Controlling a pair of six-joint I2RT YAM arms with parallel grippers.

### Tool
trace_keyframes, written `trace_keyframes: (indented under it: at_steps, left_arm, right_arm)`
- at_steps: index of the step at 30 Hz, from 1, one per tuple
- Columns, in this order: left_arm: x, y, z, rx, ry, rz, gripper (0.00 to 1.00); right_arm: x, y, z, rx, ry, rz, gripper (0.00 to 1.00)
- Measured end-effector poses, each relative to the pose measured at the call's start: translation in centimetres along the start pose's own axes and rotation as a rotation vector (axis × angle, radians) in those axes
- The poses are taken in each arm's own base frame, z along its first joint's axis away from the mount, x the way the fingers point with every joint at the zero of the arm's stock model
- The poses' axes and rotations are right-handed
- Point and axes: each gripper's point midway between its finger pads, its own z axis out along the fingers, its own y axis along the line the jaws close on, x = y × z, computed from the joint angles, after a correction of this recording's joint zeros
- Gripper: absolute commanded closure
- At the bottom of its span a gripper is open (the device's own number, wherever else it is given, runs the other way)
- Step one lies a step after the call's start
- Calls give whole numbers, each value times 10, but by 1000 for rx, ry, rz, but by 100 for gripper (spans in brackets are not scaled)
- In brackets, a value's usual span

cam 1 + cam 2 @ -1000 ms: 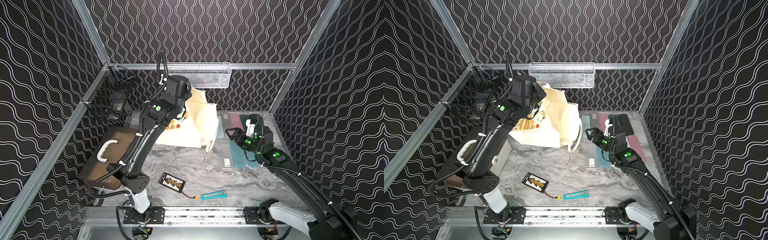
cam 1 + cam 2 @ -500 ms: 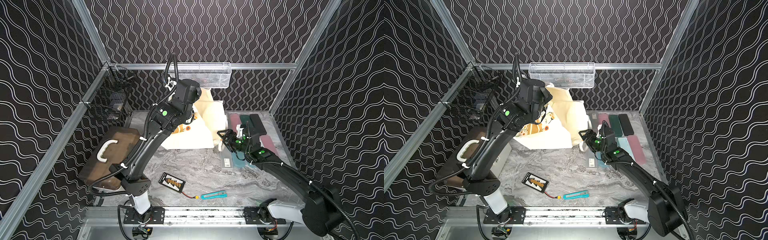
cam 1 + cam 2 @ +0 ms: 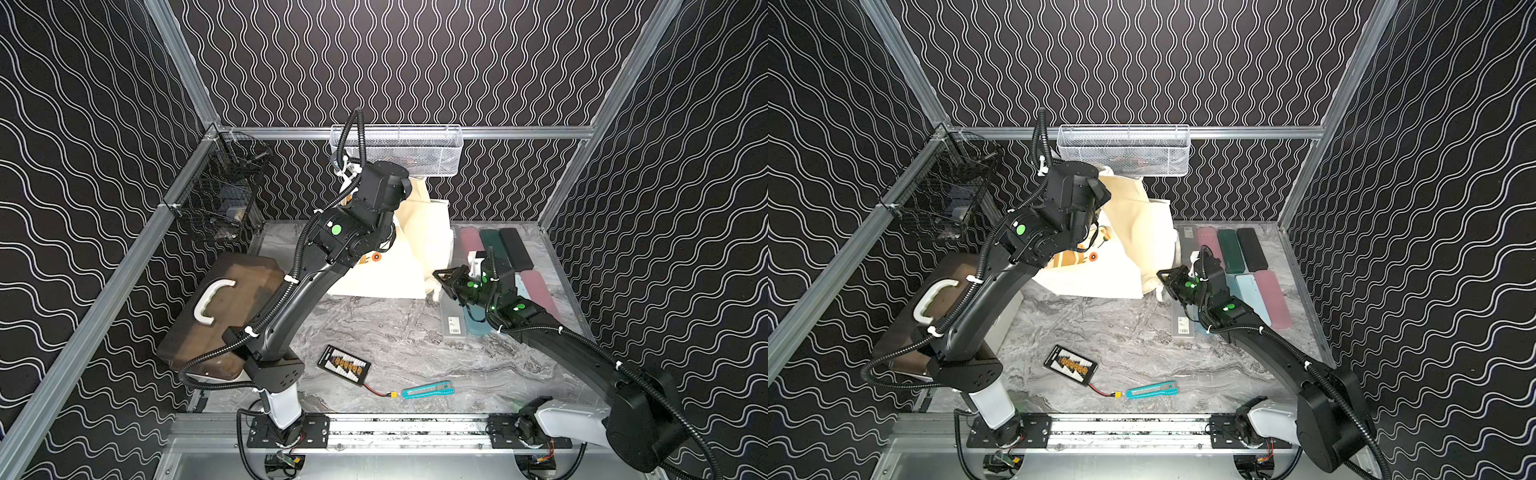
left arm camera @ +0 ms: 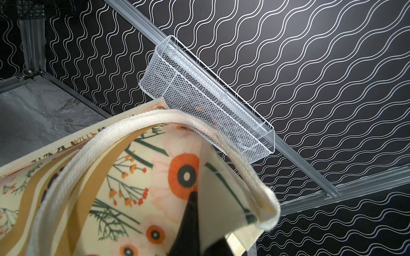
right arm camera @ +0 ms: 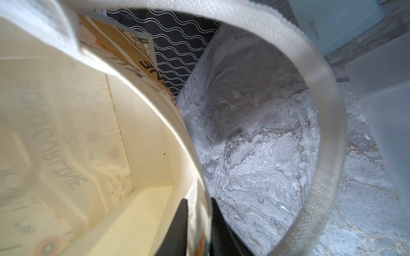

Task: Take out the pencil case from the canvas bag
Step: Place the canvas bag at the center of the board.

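Observation:
The cream canvas bag (image 3: 419,237) (image 3: 1133,237) lies at the back of the table with its mouth toward the right. Its printed face (image 4: 137,181) has orange flowers. My left gripper (image 4: 200,221) is shut on a fold of the bag's upper edge and holds it up under the white basket; a cream loop handle (image 4: 155,117) arches over it. My right gripper (image 3: 438,277) (image 5: 198,206) is shut on the rim at the bag's mouth, with one dark finger (image 5: 182,221) inside and one outside. The inside (image 5: 124,221) shows only cream lining. The pencil case is hidden.
A white mesh basket (image 3: 399,149) hangs on the back rail and a black wire basket (image 3: 220,195) on the left rail. A brown box with a white handle (image 3: 220,307) stands left. Several flat oblong pouches (image 3: 511,249) lie right. A black connector board (image 3: 344,365) and teal knife (image 3: 428,390) lie in front.
My right gripper moved left to the bag's mouth and went from open to shut on the rim. My left arm swung right and up, lifting the bag's edge.

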Motion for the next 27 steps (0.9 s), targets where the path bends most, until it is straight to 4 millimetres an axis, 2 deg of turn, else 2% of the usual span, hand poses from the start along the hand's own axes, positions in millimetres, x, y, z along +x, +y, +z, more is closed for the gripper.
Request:
trace_keyframes:
  at_steps: [2, 6, 14, 20, 27]
  left_arm:
    - [1, 1, 1, -4, -1, 3, 100]
    - [3, 5, 0, -10, 2, 16, 100]
    - [-20, 14, -22, -5, -13, 134, 100]
    - [-6, 41, -25, -62, 70, 381, 100]
    - [13, 84, -13, -90, 245, 542, 100]
  right_arm:
    - [-3, 1, -2, -1, -16, -3, 100]
    - [-6, 9, -9, -3, -31, -33, 100]
    - [-32, 56, -33, 21, -115, -245, 100]
    - [-46, 95, -38, 70, -101, -441, 100]
    - [-44, 119, -29, 96, -42, -590, 100]
